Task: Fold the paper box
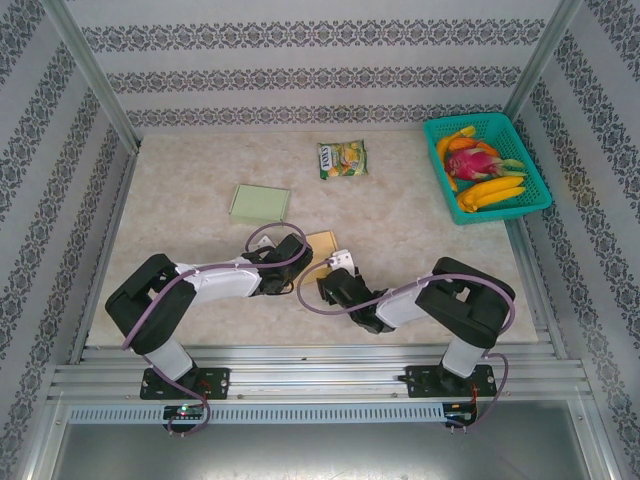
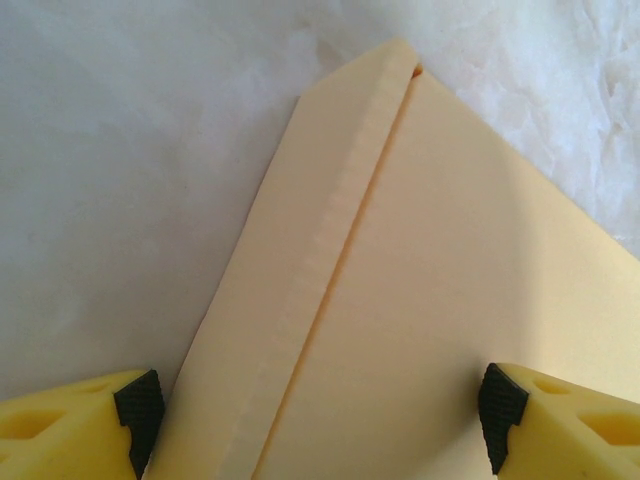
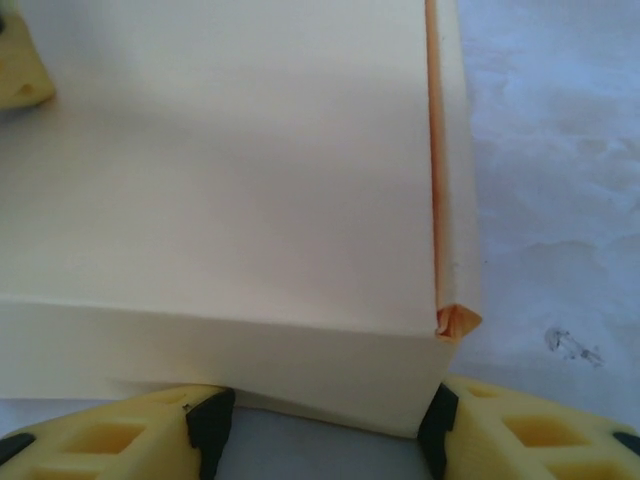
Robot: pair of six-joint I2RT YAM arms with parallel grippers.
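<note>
The cream paper box [image 1: 322, 243] lies in the middle of the table between my two grippers. In the left wrist view the box [image 2: 440, 280] shows a folded side flap with a crease running up to its far corner. My left gripper [image 2: 320, 415] hangs over it, open wide, with one pad past the flap's edge. In the right wrist view the box [image 3: 230, 180] has its near wall folded up, with a small orange tab at the right corner. My right gripper [image 3: 325, 430] straddles that wall, open; the right pad is at the corner and the left pad stands clear.
A flat pale green box [image 1: 260, 203] lies behind the left gripper [image 1: 300, 250]. A snack bag [image 1: 342, 159] sits at the back centre. A teal basket [image 1: 470, 122] of fruit stands at the back right. The right gripper [image 1: 335, 280] is at the cream box.
</note>
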